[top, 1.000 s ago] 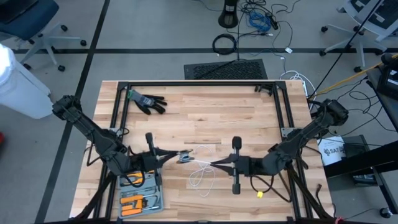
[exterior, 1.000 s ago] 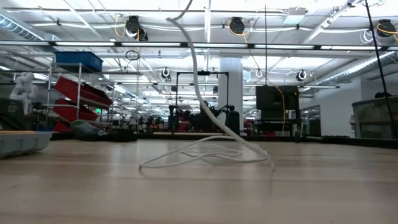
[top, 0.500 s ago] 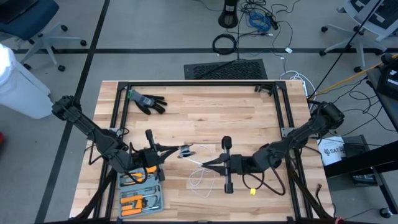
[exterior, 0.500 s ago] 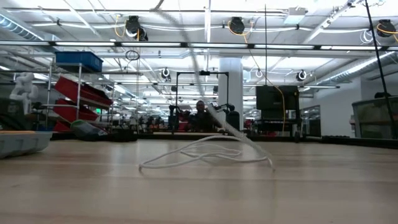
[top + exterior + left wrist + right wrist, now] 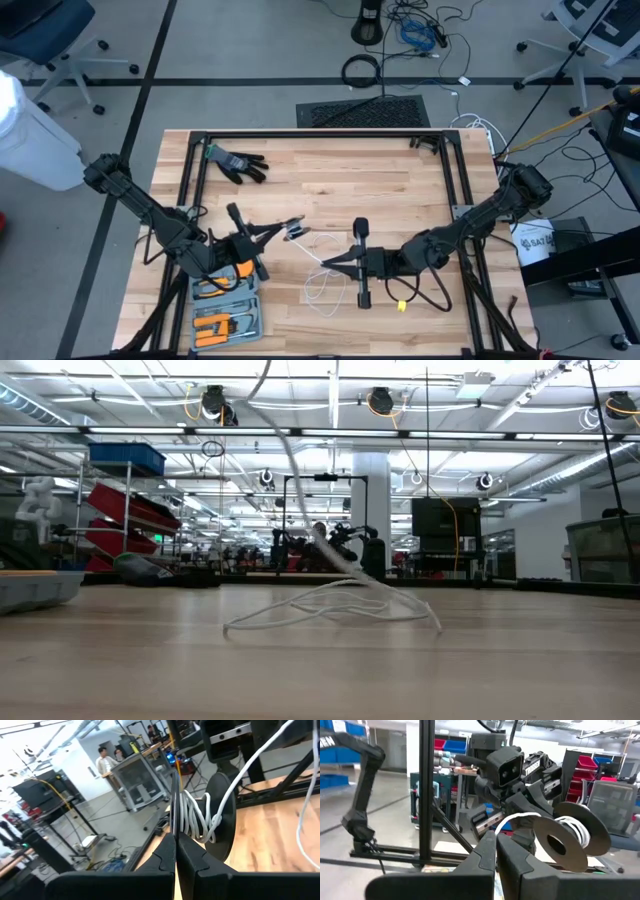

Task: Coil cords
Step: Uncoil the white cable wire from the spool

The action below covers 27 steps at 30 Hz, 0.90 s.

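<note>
A thin white cord lies in loose loops (image 5: 325, 288) on the wooden table (image 5: 400, 190), also seen low on the boards (image 5: 330, 610). One strand (image 5: 285, 450) rises from them. Part of the cord is wound on a small black spool (image 5: 200, 817) with two disc flanges, also seen in the right wrist view (image 5: 570, 837). My left gripper (image 5: 287, 231) is shut on that spool above the table's middle, a little left of centre. Just right of it, my right gripper (image 5: 323, 267) is shut on the cord, fingers pointing toward the spool. My left gripper pinches the edge of one spool flange (image 5: 173, 822) between its two fingers, which come in level from the table's left. The spool is lifted clear, its discs on edge and the wound cord (image 5: 192, 820) beside the fingers. My right gripper pinches a single strand of the cord (image 5: 504, 824) between its fingertips, coming level from the table's right. From the fingers the strand arcs over to the spool. The rest hangs down slack to the loops on the table.
A black glove (image 5: 237, 162) lies at the far left. A tray of orange-handled tools (image 5: 224, 318) sits at the near left edge under my left arm. Black frame rails (image 5: 320, 135) run along the table's far and side edges. People stand in the room (image 5: 107, 760).
My right gripper has moved toward the table's left, closer to the spool, still shut on the cord. My left gripper has swung its tip toward the far edge, turning the spool with it. The strand rising from the loops has shifted; the loops have stayed put.
</note>
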Each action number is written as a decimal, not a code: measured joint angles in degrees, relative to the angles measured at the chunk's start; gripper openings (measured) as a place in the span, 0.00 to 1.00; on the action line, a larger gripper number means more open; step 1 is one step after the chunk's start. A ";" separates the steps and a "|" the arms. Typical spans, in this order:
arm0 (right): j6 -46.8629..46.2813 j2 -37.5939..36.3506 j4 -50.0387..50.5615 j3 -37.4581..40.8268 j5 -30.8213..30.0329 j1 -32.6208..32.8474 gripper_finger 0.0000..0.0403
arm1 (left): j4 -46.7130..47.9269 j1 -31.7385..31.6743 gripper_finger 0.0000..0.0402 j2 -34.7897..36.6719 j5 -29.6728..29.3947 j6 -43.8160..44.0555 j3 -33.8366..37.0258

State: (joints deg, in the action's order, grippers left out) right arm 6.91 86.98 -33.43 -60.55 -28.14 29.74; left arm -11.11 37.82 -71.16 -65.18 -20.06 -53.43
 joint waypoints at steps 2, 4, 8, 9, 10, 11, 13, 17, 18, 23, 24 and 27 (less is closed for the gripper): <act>1.03 0.00 0.08 0.00 0.01 -0.60 0.00 | 0.00 0.00 0.00 0.00 -1.16 -0.20 0.00; 1.40 0.00 0.13 0.00 0.02 -1.42 0.00 | -0.26 -0.28 0.00 0.00 -1.97 -1.49 0.00; 1.54 -0.04 3.22 0.00 0.04 -3.86 0.00 | -2.37 -2.51 0.00 0.00 -3.83 -6.58 0.00; 1.54 -0.04 4.29 0.00 0.02 -4.65 0.00 | -3.24 -3.53 0.00 0.00 -3.97 -7.50 0.00; 1.54 -0.04 5.35 0.00 0.02 -5.44 0.00 | -4.13 -4.64 0.00 0.00 -3.94 -8.00 0.00; 1.54 -0.04 6.48 0.00 0.04 -6.20 0.00 | -4.67 -5.73 0.00 0.00 -3.92 -8.22 0.00; 1.48 -0.04 8.92 0.00 0.29 -7.57 0.00 | -4.80 -7.72 0.00 0.00 -3.44 -7.62 0.00; 1.35 -0.04 12.39 0.00 1.45 -9.79 0.00 | -4.63 -10.99 0.00 0.00 1.01 -5.70 0.00; 1.32 -0.04 13.10 0.00 1.49 -10.22 0.00 | -4.63 -11.50 0.00 0.00 2.04 -4.85 0.00; 0.58 -0.04 18.47 0.00 3.13 -11.82 0.00 | -4.72 -12.39 0.00 0.00 3.33 -4.23 0.00; -0.22 -0.04 19.71 0.00 3.52 -12.03 0.00 | -4.76 -12.34 0.00 0.00 3.33 -4.21 0.00; -2.75 -0.04 23.19 0.00 4.68 -12.49 0.00 | -5.13 -11.86 0.00 0.00 3.50 -2.86 0.00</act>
State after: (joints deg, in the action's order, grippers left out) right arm 4.15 86.94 -10.24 -60.55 -23.46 17.26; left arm -16.25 25.96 -71.16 -61.68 -22.93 -53.43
